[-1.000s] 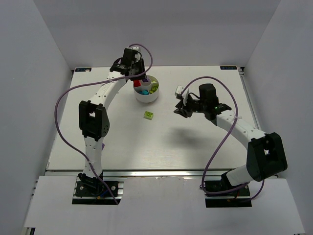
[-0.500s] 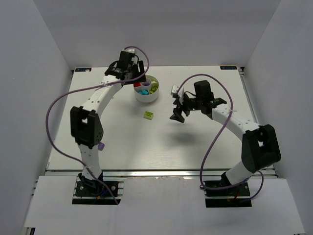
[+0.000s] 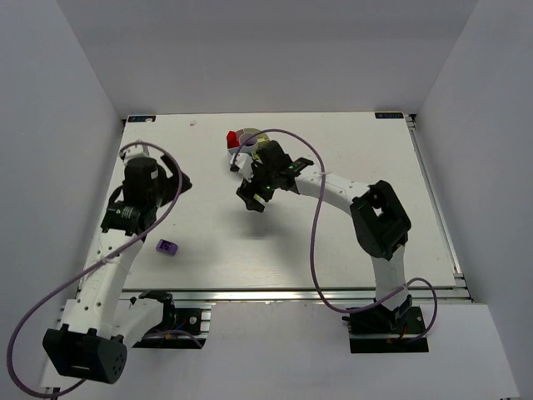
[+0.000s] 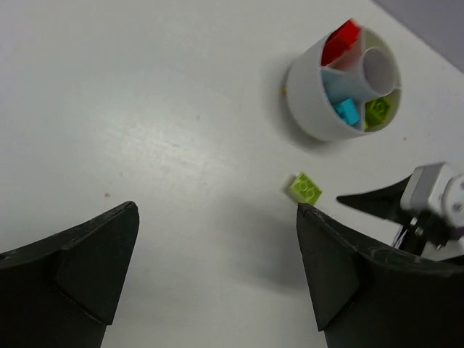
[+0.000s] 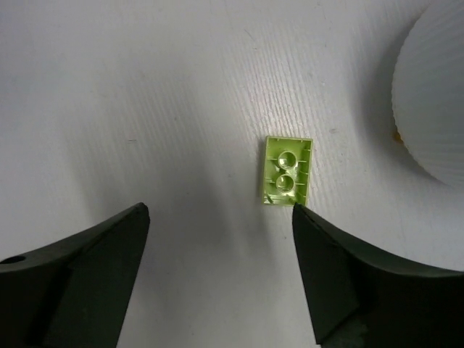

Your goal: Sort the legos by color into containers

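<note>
From above, the left arm (image 3: 108, 258) has drawn back from the dish (image 3: 248, 133) to the near left of the table (image 3: 350, 242). The right arm (image 3: 333, 185) has swung across, and the right claw (image 3: 252, 200) now hangs just in front of the dish. A red brick (image 3: 232, 137) shows at the dish's left edge. A purple brick (image 3: 167, 247) lies well apart on the table, where it lay half a second ago. In the left wrist view, the left claw (image 4: 216, 214) is spread wide and holds nothing. Beyond it, the dish's wedges hold red, a cyan brick (image 4: 346, 112) and a stored lime brick (image 4: 377, 110) around the central well (image 4: 380, 69). A loose lime brick (image 4: 305, 188) lies on the table near the dish. In the right wrist view, the right claw is also spread, and its fingers (image 5: 94, 268) do not touch the loose lime brick.
</note>
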`<state>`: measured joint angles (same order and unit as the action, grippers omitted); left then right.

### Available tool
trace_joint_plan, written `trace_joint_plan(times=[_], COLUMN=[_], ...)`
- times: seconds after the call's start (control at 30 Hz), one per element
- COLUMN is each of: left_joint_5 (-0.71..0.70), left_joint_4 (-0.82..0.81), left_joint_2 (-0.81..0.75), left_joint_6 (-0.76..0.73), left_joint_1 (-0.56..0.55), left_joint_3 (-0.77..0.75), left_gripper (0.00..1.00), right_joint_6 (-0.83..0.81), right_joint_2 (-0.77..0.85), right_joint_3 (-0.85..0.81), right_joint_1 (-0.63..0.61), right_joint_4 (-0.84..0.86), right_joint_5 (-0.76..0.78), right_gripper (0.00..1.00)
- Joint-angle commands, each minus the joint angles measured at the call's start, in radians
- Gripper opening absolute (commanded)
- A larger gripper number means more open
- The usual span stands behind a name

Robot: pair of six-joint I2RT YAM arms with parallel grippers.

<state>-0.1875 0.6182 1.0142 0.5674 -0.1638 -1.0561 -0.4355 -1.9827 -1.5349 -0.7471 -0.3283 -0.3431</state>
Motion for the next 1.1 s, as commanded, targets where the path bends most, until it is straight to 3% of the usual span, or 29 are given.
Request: trace_joint_plan(times=[0.0, 0.3, 0.7, 1.07], left_joint_5=[-0.026, -0.063, -0.078, -0.082], left_joint_4=[0.083, 0.156, 0.184, 0.187], left_joint_2=[-0.066, -0.19, -0.204, -0.198], left_joint_6=[0.068, 0.111, 0.106, 0.106], left_joint_1=[0.018, 0.021, 0.021, 0.021], left_joint_3=[0.122, 0.225, 0.231, 0.234], left_gripper=[0.98, 0.98, 0.98, 0.98], right_joint_6=[0.087, 0.054, 0.006, -0.034], right_joint_2=[-0.036, -0.232, -0.318, -0.32], right_joint_3=[-0.097, -0.297, -0.384, -0.361], right_joint_1=[-0.027, -0.032, -0.032, -0.032], right_joint_4=[-0.021, -0.097, -0.163, -0.17], right_joint_5=[0.177, 0.28, 0.24, 0.207], right_gripper=[0.86, 0.87, 0.76, 0.5])
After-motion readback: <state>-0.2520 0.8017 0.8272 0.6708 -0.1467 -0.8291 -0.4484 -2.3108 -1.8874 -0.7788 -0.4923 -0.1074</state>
